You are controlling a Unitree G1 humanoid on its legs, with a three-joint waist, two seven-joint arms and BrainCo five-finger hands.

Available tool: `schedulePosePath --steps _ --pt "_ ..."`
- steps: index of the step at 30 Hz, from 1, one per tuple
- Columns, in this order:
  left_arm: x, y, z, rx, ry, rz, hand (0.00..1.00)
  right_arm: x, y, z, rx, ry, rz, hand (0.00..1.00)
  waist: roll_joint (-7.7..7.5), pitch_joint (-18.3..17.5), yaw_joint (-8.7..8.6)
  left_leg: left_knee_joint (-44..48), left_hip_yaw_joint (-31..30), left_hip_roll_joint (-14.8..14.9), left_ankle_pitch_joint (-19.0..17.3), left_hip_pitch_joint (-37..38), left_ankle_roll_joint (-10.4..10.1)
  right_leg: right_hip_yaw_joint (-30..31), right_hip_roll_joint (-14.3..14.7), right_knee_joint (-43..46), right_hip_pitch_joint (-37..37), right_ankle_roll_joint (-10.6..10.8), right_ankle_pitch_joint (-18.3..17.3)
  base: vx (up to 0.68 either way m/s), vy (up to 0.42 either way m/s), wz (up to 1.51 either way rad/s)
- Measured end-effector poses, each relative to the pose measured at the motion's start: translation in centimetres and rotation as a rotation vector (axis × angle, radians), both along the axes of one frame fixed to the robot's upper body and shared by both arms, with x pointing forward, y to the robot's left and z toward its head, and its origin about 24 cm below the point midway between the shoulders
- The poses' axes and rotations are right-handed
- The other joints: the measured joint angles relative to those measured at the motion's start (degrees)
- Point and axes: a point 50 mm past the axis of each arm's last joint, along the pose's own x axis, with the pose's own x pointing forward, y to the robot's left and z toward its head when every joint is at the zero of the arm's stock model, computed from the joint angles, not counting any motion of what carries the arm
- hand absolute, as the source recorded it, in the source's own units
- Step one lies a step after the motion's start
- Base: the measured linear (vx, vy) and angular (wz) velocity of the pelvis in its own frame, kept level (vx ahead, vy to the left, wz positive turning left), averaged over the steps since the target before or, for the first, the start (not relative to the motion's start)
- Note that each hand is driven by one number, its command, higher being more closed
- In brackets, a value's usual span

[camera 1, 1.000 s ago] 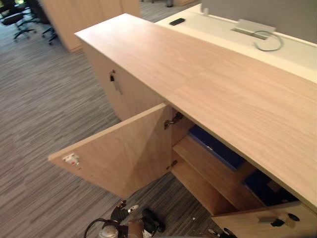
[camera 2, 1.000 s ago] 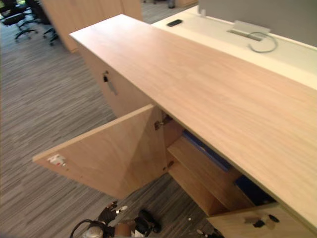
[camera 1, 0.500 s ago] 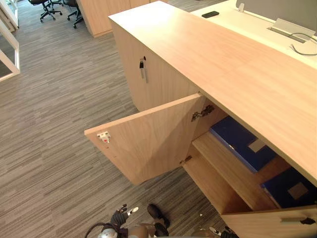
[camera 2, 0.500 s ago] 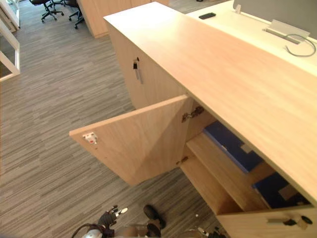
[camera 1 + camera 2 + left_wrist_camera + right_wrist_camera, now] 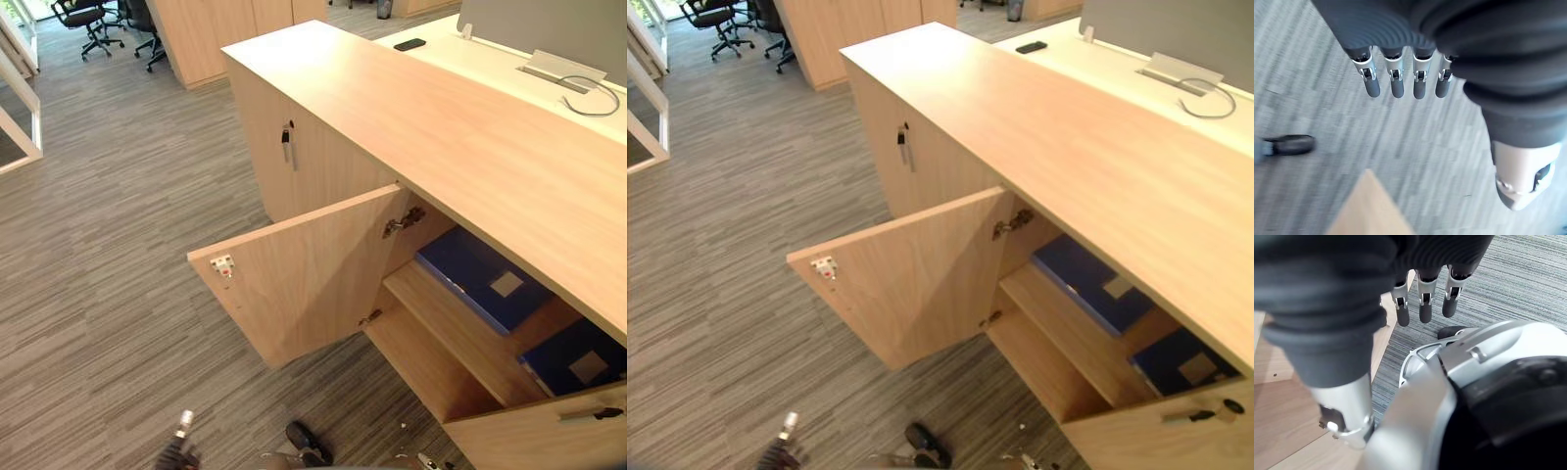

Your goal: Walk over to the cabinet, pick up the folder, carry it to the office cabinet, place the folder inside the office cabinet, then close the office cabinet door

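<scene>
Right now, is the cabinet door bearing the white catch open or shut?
Open: the door stands swung out over the carpet, baring a blue folder.

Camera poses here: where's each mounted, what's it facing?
Left eye view: head, looking down at the light wooden cabinet, its open door, blue folders inside; left hand at the bottom edge.
Right eye view: beside it, same scene, slightly offset.
Left wrist view: along the left hand, fingers straight, down at the grey striped carpet.
Right wrist view: along the right hand, fingers straight, onto the same carpet.
</scene>
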Motion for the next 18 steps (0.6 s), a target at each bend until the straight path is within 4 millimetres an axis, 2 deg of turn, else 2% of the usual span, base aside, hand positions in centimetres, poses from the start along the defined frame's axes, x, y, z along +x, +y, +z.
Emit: schedulePosePath --steps 1,4,7,10,13,14,15,16,17,18 --pt "1.3 1.6 1.1 0.024 -0.06 0.057 0.0 0.0 0.0 0.0 0.003 -0.002 0.002 0.0 0.12 -0.2 -0.23 0.0 0.0 0.3 0.2 -0.4 -0.4 0.0 0.2 0.0 -0.4 -0.1 0.1 -0.04 -0.087 -0.01" --pt "4.6 4.1 3.6 0.078 -0.162 0.096 0.0 -0.1 0.0 0.0 0.007 0.002 0.005 0.0 0.12 -0.2 -0.43 0.1 0.0 0.8 0.5 -0.6 -0.9 -0.1 0.7 -0.1 -0.7 -0.1 0.1 -0.03 -0.081 -0.03" --pt "7.7 5.0 5.6 0.111 -0.238 0.086 0.0 -0.1 0.0 0.0 0.008 0.002 0.009 0.0 0.23 -0.9 -1.23 0.3 0.0 1.2 0.7 -1.3 -1.8 -0.1 1.0 0.1 -1.4 -0.1 0.1 -0.01 -0.075 0.0" --pt "9.8 5.2 7.0 0.13 -0.279 0.055 0.0 -0.1 0.0 0.0 0.011 0.002 0.009 0.0 0.28 -1.0 -1.3 0.3 0.3 1.6 0.8 -1.6 -2.1 -0.2 1.2 0.1 -2.0 -0.1 0.1 0.0 -0.058 -0.07" --pt "12.9 5.3 9.1 0.172 -0.322 -0.01 0.0 -0.2 0.0 0.0 0.009 0.001 0.008 0.0 0.54 -1.1 -1.38 0.4 0.6 1.8 0.8 -2.0 -2.6 -0.2 1.3 0.2 -2.3 -0.1 0.1 0.01 -0.054 -0.01" --pt "14.1 5.3 10.2 0.198 -0.34 -0.043 0.0 -0.2 -0.1 0.0 0.009 0.0 0.006 0.0 0.75 -1.2 -1.5 0.5 0.7 1.9 0.4 -2.4 -3.4 -0.2 1.4 0.1 -2.7 -0.1 0.1 0.02 -0.039 0.1" --pt "15.3 5.2 11.2 0.222 -0.358 -0.08 0.0 -0.4 0.3 -0.1 0.02 0.001 0.001 0.0 -0.8 -1.4 -2.31 2.0 2.7 1.8 -2.4 -2.6 -5.4 -0.2 0.0 -1.1 -3.0 -1.1 0.0 0.02 0.003 0.11" --pt "15.8 5.2 11.6 0.234 -0.365 -0.093 0.0 -0.5 0.6 -0.2 0.025 0.002 0.0 0.0 -1.97 -1.6 -2.32 6.1 4.0 2.3 -4.9 -3.4 -3.1 -0.7 -1.6 -1.0 -3.2 -1.6 0.8 0.02 0.002 -0.37" --pt "16.1 5.1 11.8 0.255 -0.352 -0.121 0.0 -0.7 0.5 -0.1 0.024 0.001 -0.015 0.0 -1.71 -1.9 -0.91 11.9 2.4 5.0 -2.7 -2.4 3.8 -0.2 -3.0 0.7 -3.7 -1.1 1.4 0.08 -0.055 -0.78" --pt "16.4 4.9 12.0 0.282 -0.333 -0.162 0.0 -1.0 -0.2 0.0 0.009 -0.003 -0.031 0.0 -0.62 -2.0 -1.37 8.5 -0.6 4.3 -3.8 -0.2 1.6 0.4 -3.3 0.8 -3.6 -0.2 2.3 0.1 -0.052 -0.8"
